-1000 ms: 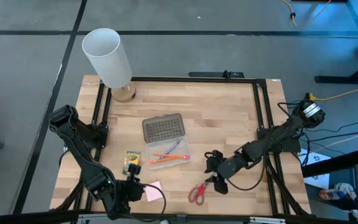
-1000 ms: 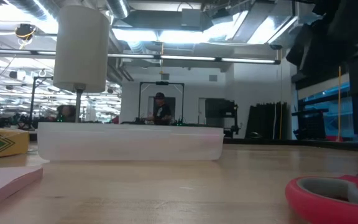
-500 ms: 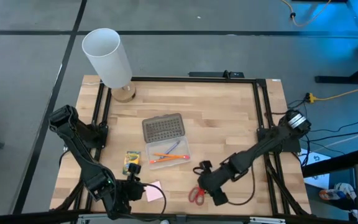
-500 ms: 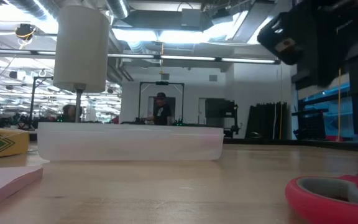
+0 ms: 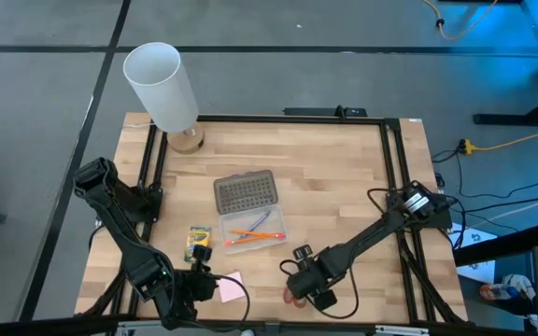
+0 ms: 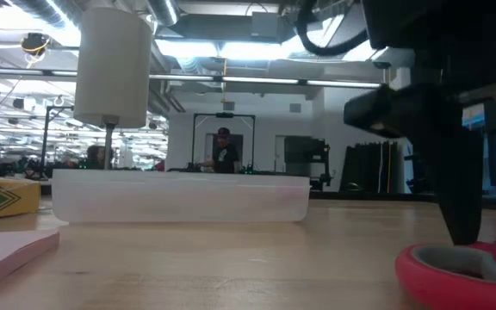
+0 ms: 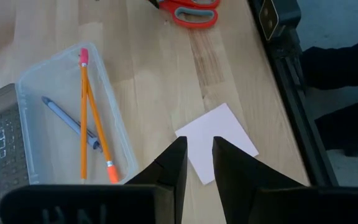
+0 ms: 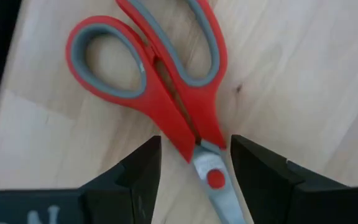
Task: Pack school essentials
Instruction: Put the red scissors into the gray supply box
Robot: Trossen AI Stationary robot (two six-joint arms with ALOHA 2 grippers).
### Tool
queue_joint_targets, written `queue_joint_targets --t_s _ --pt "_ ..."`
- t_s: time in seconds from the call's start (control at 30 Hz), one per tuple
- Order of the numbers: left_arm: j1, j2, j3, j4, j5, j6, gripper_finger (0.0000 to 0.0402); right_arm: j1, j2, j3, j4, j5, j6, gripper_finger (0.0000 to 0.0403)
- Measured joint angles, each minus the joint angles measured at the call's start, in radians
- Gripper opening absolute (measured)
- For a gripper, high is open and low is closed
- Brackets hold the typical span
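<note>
- My right gripper is down over the scissors at the table's near edge, fingers apart and straddling the pivot, nothing gripped yet.
- My left gripper waits above the sticky pad, fingers slightly apart, holding nothing.
- Packed so far: pencils and pen lie in the case.
- Left to pack, as I judge it: scissors, pad, and the crayon box just beside the case.
</note>
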Motion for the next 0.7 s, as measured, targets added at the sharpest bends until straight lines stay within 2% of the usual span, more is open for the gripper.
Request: queue_joint_targets --t_s 0.4,0.7 --pt "0.000 0.000 0.000 0.000 0.000 0.000 0.0070 0.000 0.060 0.004 0.013 0.030 -0.004 0.0195" --pt "0.000 0.000 0.000 0.000 -0.001 0.001 0.0070 0.000 0.054 0.001 0.040 0.039 -0.110 0.0195"
